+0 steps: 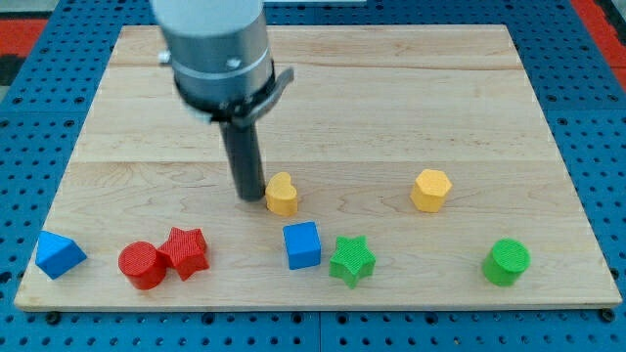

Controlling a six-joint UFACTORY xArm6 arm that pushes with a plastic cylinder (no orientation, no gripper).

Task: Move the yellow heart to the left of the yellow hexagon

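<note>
Touching the yellow heart from its left

Resting on the wooden counter (391, 98), my tip (250, 198) sits just at the view's left of the yellow heart (282, 195), touching or nearly touching its side; the rod has no hand to spread or press, so there is nothing to tell of one.

The yellow heart is a small, chunky block of warm yellow, its two lobes turned toward the view's top and its flat top face paler than its sides. It stands upright near the counter's middle.

Taking the yellow heart as the landmark: the yellow hexagon (430, 190) lies well apart to the view's right, at about the same height. The blue cube (302, 244) is near, just below and slightly right. The green star (351, 260) sits below and right, beside the cube. The green cylinder (507, 261) is far right and lower. The red star (185, 251) and red cylinder (143, 264), touching each other, lie below and left. The blue block (58, 253), of angular shape, is farthest left.
</note>
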